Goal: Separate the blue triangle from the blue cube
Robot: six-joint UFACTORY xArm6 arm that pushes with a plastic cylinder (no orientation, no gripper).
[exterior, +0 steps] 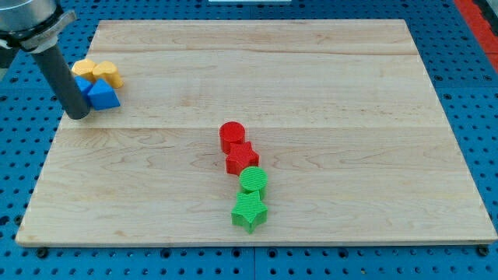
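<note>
My tip (78,115) rests on the worktop (311,85) at the view's upper left, touching the blue cube (82,85), which it partly hides, with the blue triangle (103,96) just right of it, beside two yellow blocks (98,71).

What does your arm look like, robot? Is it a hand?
No hand. My arm ends in a straight, dark grey rod, round like a thick pole. Its top fits into a wider collar. My tip is the rod's plain, blunt lower end. No cables or markings show.
</note>
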